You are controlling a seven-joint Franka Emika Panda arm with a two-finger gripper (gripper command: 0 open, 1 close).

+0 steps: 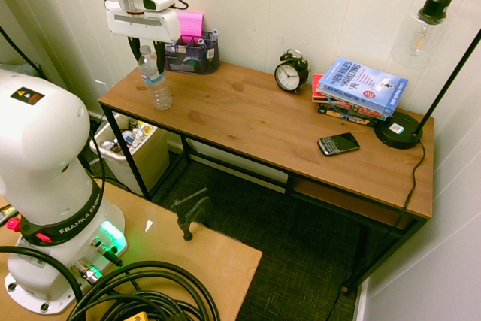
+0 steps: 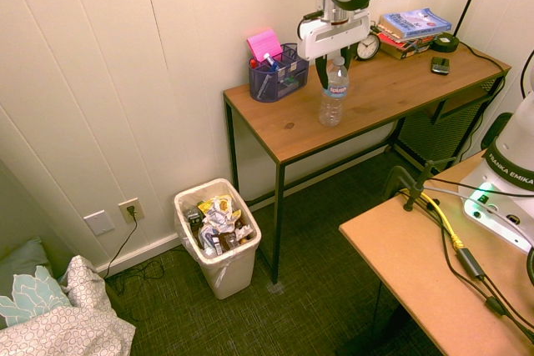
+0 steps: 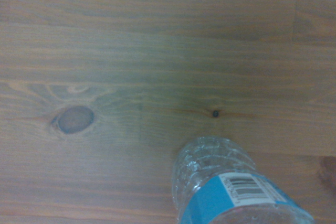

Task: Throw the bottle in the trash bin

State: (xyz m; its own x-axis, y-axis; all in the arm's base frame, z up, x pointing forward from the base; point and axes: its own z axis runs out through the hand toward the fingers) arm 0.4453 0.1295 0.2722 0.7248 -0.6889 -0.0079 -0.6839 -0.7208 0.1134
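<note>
The bottle (image 1: pixel 155 79) is small, clear and ribbed, with a white cap and a blue label. It stands upright at the left end of the wooden desk (image 1: pixel 255 118), and its lower part and barcode label show in the wrist view (image 3: pixel 231 192). My gripper (image 1: pixel 148 54) comes down from above and is shut on the bottle's upper part (image 2: pixel 334 93). I cannot tell whether the bottle's base touches the desk. The cream trash bin (image 2: pixel 219 235), full of crumpled rubbish, stands on the floor beside the desk's left end and is partly hidden by the desk in the first exterior view (image 1: pixel 143 152).
A dark mesh pen organiser (image 1: pixel 194 54) with a pink note stands against the wall just behind the bottle. Further along the desk are an alarm clock (image 1: pixel 290 73), a stack of books (image 1: pixel 357 88), a phone (image 1: pixel 338 143) and a lamp base (image 1: pixel 398 129).
</note>
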